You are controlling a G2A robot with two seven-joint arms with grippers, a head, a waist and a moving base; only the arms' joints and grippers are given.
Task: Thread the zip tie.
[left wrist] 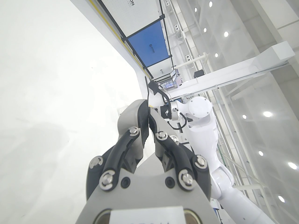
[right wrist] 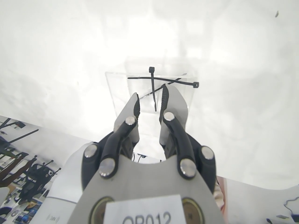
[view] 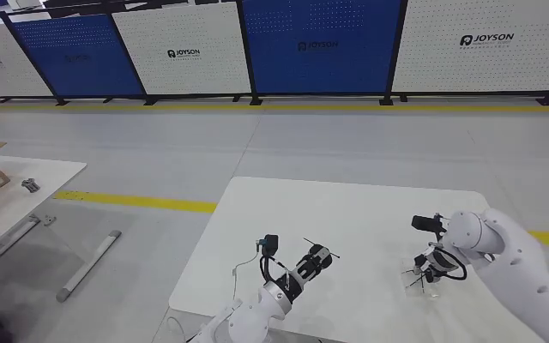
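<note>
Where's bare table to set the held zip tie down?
Free: far half of the table; also the strip between the left gripper, holding a zip tie, and the clear box. Crowded: the clear box at the open right gripper, three crossed zip ties there.

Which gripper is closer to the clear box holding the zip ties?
Right. The right gripper hangs directly over the clear box, jaws open above the ties inside. The left gripper is well away across the table, shut on one zip tie.
</note>
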